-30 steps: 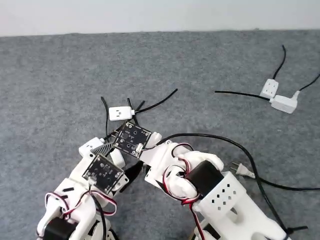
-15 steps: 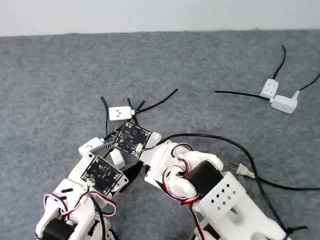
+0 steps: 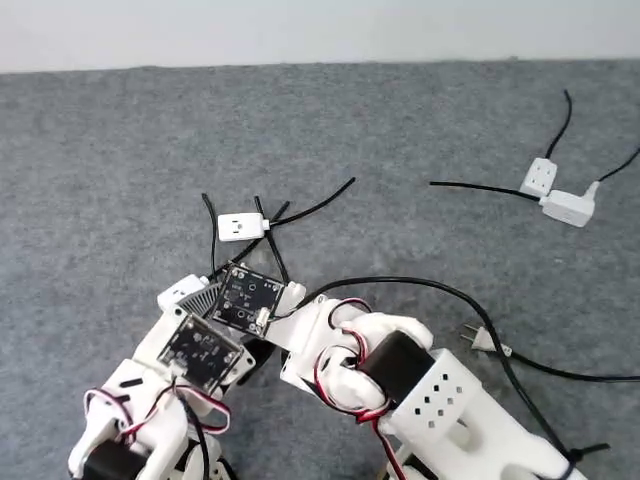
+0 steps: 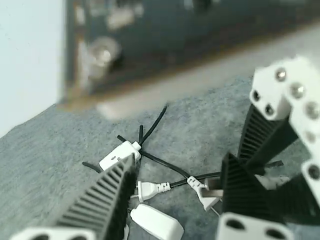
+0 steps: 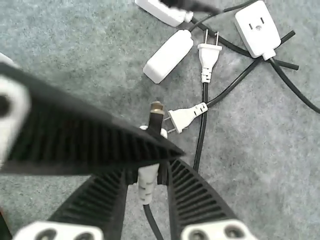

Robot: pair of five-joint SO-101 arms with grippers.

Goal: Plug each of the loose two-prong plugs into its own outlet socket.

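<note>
My right gripper (image 5: 147, 170) is shut on a white two-prong plug (image 5: 146, 186), prongs pointing away from the wrist and black cord trailing back. Just past it on the grey carpet lie two loose white plugs (image 5: 187, 116) (image 5: 209, 56), a white outlet socket (image 5: 257, 27) and a white block (image 5: 167, 55). My left gripper (image 4: 180, 160) is open above the same cluster, with plugs (image 4: 147, 189) (image 4: 202, 187) and a socket (image 4: 120, 155) below its gap. In the high view both wrists crowd together near the socket (image 3: 241, 226). Another loose plug (image 3: 482, 340) lies to the right.
At the far right lie a second outlet socket (image 3: 538, 177) and a white adapter (image 3: 568, 207) with black cords. A long black cord (image 3: 440, 290) loops over the right arm (image 3: 400, 370). A black ribbed finger (image 5: 75, 135) crosses close before the right wrist camera.
The right wrist has drawn back and to the left, away from the socket, toward the left arm. The left arm has risen slightly.
</note>
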